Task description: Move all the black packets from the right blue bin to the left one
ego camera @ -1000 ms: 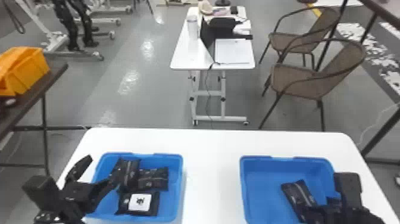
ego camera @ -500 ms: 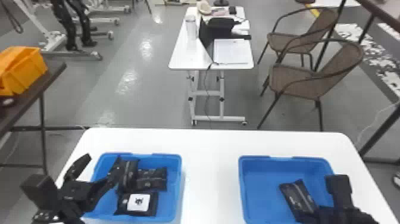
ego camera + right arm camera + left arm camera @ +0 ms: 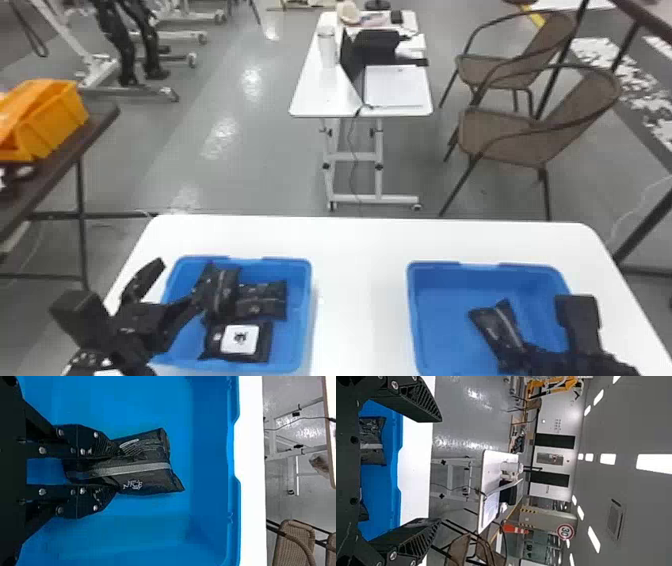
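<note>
My right pincer (image 3: 113, 469) grips 1 black packet (image 3: 148, 457) in the right bin (image 3: 490, 274), long axis roughly straight out from the tips; the left bin (image 3: 306, 320) lies leftward, across the counter (image 3: 360, 295).

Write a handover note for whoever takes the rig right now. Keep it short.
Right gripper: jaws closed on a black packet, which is inside the right bin.
Left gripper: jaws spread and empty, at the left side of the left bin.
Done: three packets lie in the left bin, one with a white label and two without.
Left to do: get the gripped packet into the left bin. I see no other in the right bin, but part of it is hidden, so check before finishing.
</note>
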